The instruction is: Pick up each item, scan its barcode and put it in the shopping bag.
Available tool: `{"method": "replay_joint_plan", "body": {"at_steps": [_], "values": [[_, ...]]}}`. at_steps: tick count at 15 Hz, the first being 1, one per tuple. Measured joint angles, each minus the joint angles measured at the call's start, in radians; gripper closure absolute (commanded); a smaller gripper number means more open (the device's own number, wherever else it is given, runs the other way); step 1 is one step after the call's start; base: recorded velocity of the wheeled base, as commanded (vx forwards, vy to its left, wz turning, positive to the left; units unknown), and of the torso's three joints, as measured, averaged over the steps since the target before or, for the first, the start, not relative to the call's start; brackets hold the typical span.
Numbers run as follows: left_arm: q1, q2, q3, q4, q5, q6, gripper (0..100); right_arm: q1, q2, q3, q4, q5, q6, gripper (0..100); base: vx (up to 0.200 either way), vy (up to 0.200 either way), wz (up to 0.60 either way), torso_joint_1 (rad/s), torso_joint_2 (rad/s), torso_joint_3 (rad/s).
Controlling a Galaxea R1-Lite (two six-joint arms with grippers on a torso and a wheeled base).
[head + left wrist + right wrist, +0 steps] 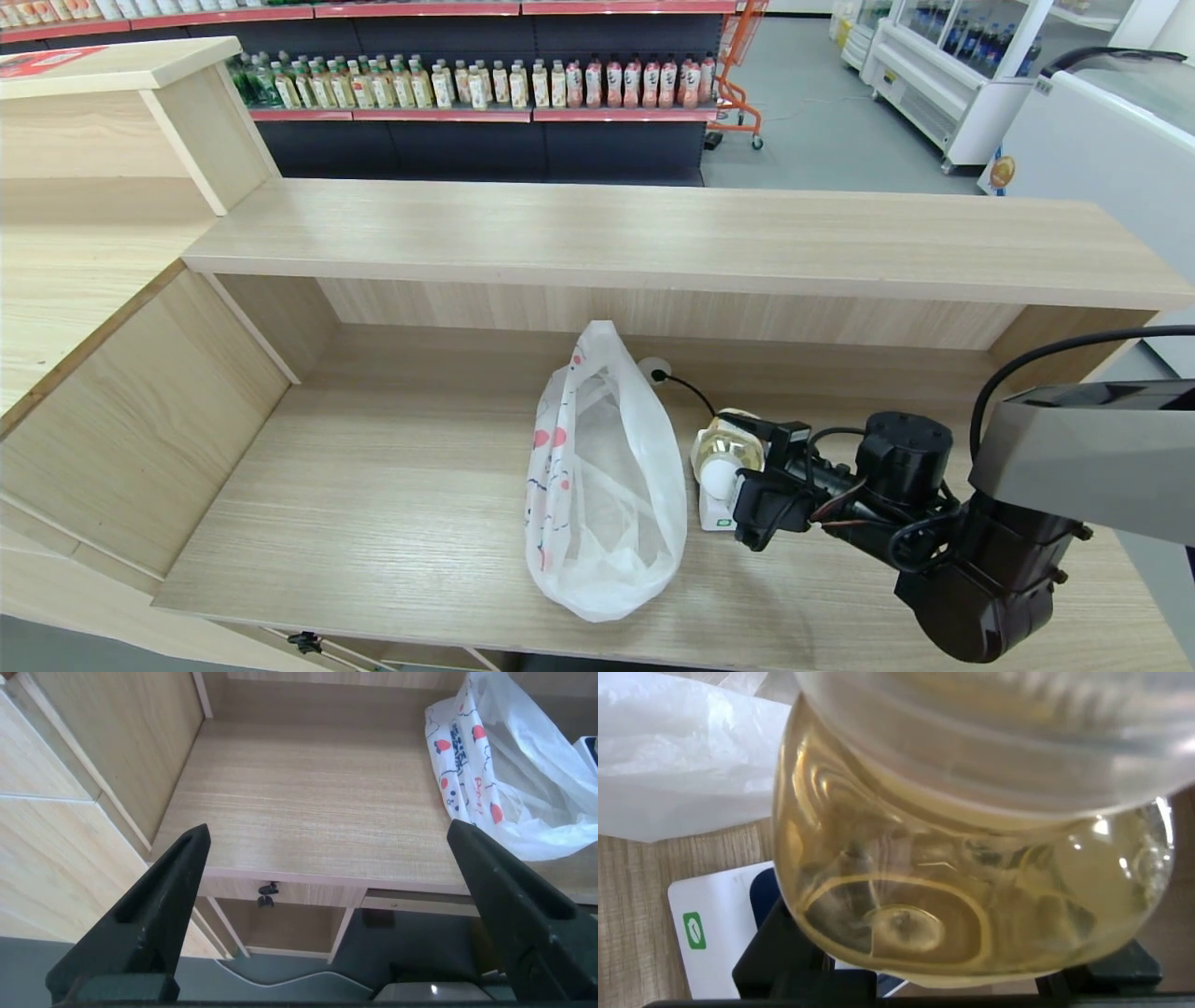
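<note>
While the right gripper (750,474) clamped the bottle (724,448) over the scanner (714,515), at 3 o'clock from the shopping bag (607,485), the left gripper (329,840) had its fingers spread apart.

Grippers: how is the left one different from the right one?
The left gripper is open and empty; the right gripper is shut on a bottle of yellow liquid. The left gripper hangs at the front edge of the counter; the right gripper is beside the shopping bag, over the scanner. Both are black.
</note>
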Motion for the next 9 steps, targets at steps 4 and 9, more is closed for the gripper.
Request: {"method": "replay_joint_plan", "body": {"at_steps": [4, 9], "values": [[0.0, 0.0, 0.0, 0.0, 0.0, 0.0, 0, 0.003, -0.011, -0.018, 0.011, -0.02, 0.013, 100, 0.0, 0.0, 0.0, 0.0, 0.0, 0.0], [0.0, 0.0, 0.0, 0.0, 0.0, 0.0, 0, 0.102, -0.163, -0.118, 0.113, -0.24, 0.268, 100, 0.0, 0.0, 0.0, 0.0, 0.0, 0.0]]}}
